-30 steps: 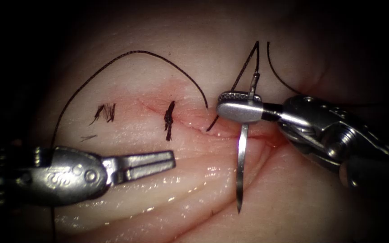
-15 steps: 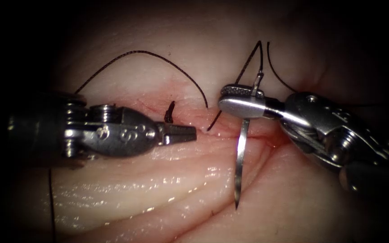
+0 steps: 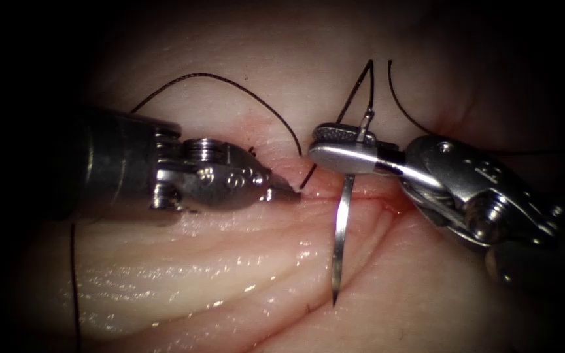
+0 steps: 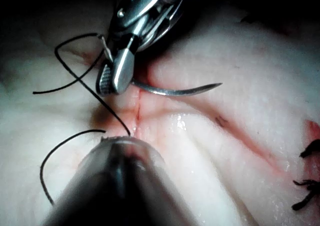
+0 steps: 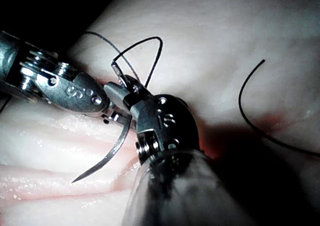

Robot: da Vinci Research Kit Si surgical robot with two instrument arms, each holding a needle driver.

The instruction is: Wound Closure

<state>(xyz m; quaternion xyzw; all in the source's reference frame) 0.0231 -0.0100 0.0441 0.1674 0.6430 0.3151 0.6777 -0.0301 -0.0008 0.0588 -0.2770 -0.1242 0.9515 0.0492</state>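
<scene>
Steel needle (image 3: 341, 229) clamped near its tail in my right tool (image 3: 344, 151), point free at 6 o'clock; left tool (image 3: 282, 191) seems closed, empty; cut (image 3: 335, 194) unclosed here.

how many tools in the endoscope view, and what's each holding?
2. Left tool: comes in from the left, tip at the cut, beside the thread; grip unclear. Right tool: from the right, shut on the needle near its thread end; needle point free over the tissue.
</scene>
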